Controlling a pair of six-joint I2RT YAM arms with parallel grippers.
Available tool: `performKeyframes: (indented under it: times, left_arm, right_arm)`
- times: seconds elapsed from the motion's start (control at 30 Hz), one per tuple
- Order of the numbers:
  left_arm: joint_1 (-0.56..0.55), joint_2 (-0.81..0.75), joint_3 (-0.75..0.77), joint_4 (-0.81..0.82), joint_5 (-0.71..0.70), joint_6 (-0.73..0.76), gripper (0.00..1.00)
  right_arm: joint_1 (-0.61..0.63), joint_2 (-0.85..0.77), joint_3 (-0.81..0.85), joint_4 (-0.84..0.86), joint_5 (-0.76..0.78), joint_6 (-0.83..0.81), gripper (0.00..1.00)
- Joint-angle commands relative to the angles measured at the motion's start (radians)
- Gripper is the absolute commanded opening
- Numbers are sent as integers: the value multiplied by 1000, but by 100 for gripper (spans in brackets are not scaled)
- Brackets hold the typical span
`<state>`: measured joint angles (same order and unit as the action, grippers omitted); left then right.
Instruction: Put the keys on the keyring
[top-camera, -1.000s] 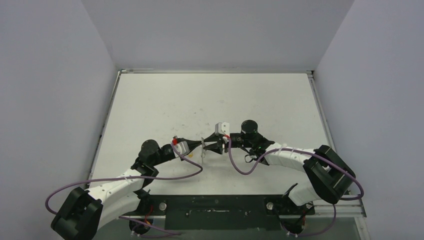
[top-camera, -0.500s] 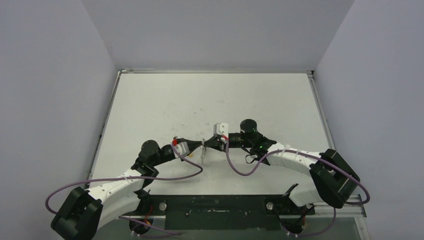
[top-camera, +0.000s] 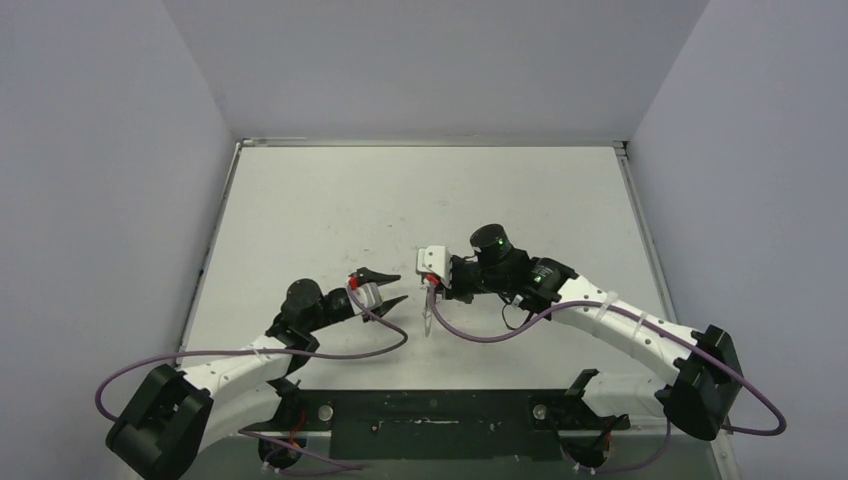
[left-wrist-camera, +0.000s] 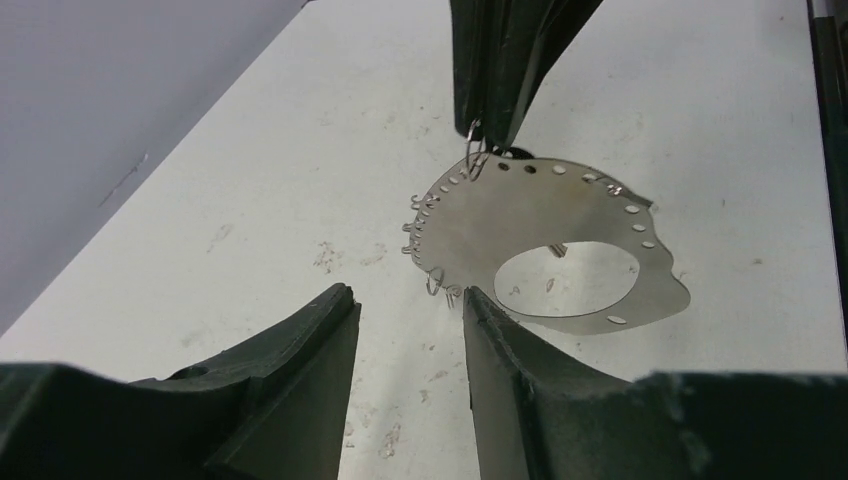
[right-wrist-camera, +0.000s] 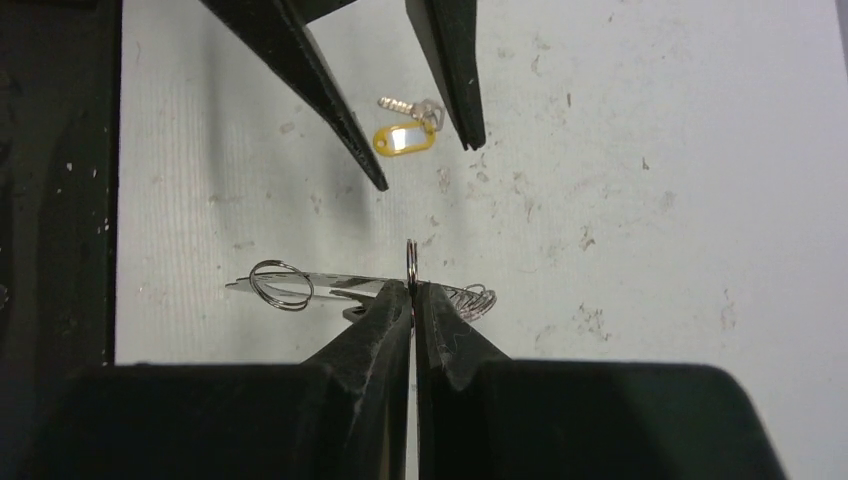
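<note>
1. Right pincer (right-wrist-camera: 412, 288) is clamped tight on the top rim of the flat silvery metal keyring (left-wrist-camera: 500, 215), a thin plate with a big hole and small wire rings along its edge. It hangs below the pincer, centre of the top view.
2. Left pincer (left-wrist-camera: 407, 295) has its jaws apart and holds nothing, just beside the plate's lower edge.
3. Small silvery key with a yellow tag (right-wrist-camera: 403, 137) lies on the white tabletop (top-camera: 330, 200), upper centre of the right wrist view.

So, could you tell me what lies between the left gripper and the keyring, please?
Nothing: the left wrist view shows only bare table between the open left gripper and the keyring hanging from the right gripper.
</note>
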<state>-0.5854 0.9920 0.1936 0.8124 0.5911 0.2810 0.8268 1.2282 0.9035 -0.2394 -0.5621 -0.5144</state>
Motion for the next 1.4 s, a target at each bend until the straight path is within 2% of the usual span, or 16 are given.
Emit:
performKeyframes:
  times: [0.0, 0.17, 0.4, 0.67, 1.03, 1.27, 1.37]
  left_arm:
    - [6, 46, 60, 31, 37, -7, 40]
    - [10, 93, 83, 76, 140, -27, 36]
    - [-9, 157, 134, 150, 283, -61, 34]
    - [-80, 240, 165, 194, 269, -64, 29]
    - [-105, 315, 196, 234, 220, -75, 19]
    - [-123, 342, 204, 234, 215, -66, 18]
    - [-124, 344, 209, 221, 214, -60, 5]
  right_arm:
    - [31, -14, 113, -314, 110, -96, 0]
    - [40, 12, 191, -445, 142, -154, 0]
    - [57, 39, 216, -434, 123, -160, 0]
    - [66, 57, 214, -395, 117, -138, 0]
    - [77, 63, 215, -382, 118, -131, 0]
    - [83, 66, 210, -375, 124, -127, 0]
    - [84, 68, 209, -375, 126, -128, 0]
